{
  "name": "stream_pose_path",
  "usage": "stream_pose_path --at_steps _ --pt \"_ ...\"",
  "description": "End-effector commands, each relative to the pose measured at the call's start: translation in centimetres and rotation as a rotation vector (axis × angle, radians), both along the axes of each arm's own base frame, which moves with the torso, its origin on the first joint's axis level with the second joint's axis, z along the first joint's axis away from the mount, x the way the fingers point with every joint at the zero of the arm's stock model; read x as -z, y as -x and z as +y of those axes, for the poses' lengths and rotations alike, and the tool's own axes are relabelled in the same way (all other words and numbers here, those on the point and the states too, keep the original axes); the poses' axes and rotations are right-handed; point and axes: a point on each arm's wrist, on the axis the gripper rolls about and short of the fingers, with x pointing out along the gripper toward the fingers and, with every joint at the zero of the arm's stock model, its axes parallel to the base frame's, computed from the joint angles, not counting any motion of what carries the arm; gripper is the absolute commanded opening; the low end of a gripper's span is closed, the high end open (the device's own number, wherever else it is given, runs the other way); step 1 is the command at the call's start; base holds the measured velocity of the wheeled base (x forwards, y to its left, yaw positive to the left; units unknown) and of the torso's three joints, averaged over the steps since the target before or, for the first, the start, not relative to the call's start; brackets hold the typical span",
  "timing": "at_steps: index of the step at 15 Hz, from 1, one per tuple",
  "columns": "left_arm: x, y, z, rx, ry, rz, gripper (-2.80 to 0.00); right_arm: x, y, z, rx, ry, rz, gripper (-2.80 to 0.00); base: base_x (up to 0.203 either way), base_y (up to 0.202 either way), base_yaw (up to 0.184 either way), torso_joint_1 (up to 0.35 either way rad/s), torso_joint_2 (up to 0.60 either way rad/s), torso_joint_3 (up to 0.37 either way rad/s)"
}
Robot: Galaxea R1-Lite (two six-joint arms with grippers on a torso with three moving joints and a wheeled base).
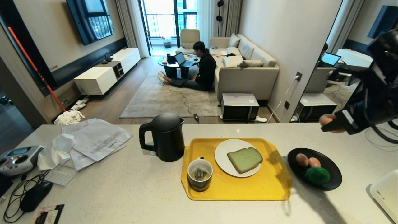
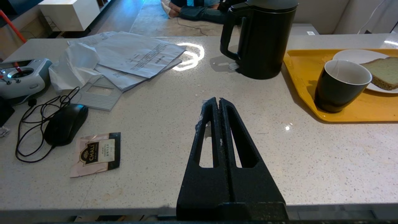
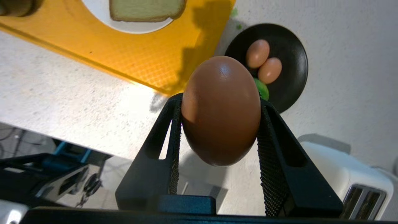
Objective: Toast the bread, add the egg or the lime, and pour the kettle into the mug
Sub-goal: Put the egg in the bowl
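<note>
My right gripper [image 3: 220,100] is shut on a brown egg [image 3: 221,109] and holds it high above the counter's right side, over the black plate [image 1: 334,183]. Two more eggs [image 1: 307,161] and the lime [image 1: 317,175] lie on that plate. The green bread [image 1: 245,159] rests on a white plate [image 1: 221,154] on the yellow tray [image 1: 248,191]. The mug [image 1: 200,174] stands on the tray's near left corner with a tea bag inside. Left of the tray stands the black kettle [image 1: 166,137]. My left gripper [image 2: 218,101] is shut and empty, parked high above the counter's front edge.
A white toaster [image 1: 385,193] sits at the counter's right front corner. Papers [image 1: 93,140], a remote controller [image 1: 17,158], a mouse [image 1: 35,196] with its cable and a tea sachet [image 2: 96,154] lie on the left. A person sits on the floor beyond the counter.
</note>
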Motion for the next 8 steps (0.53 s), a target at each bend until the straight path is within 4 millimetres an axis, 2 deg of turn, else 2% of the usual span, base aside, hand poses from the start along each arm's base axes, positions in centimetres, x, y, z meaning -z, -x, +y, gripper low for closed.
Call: stream_pose_path --at_steps 1,5,8 --pt "0.0 0.0 0.0 -0.001 0.000 0.000 -2.80 3.7 -4.0 2.7 -0.032 0.070 0.066 -2.80 0.000 0.000 0.000 0.000 0.00 0.000" --pt "0.0 0.0 0.0 -0.001 0.000 0.000 -2.80 7.1 -8.0 4.2 0.003 0.147 0.040 -2.80 0.000 0.000 0.000 0.000 0.00 0.000" --pt "0.0 0.0 0.0 -0.001 0.000 0.000 -2.80 9.0 -9.0 5.6 -0.054 0.192 0.054 -2.80 0.000 0.000 0.000 0.000 0.00 0.000"
